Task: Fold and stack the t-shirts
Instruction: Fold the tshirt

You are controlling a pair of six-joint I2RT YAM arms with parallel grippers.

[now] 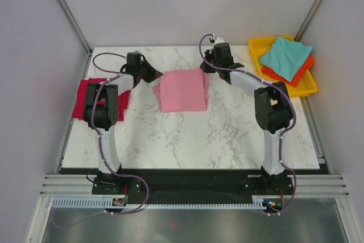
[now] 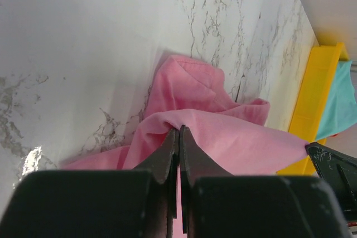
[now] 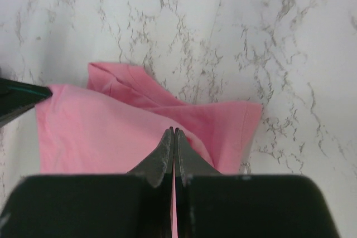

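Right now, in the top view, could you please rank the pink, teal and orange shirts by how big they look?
1. pink shirt
2. teal shirt
3. orange shirt, mostly covered by the teal one, so only its visible part counts.

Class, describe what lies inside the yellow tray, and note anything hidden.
Inside the yellow tray lies a teal t-shirt, loosely spread on top of an orange t-shirt. Only the orange one's edges show. The rest of it, and the tray's floor beneath, are covered.
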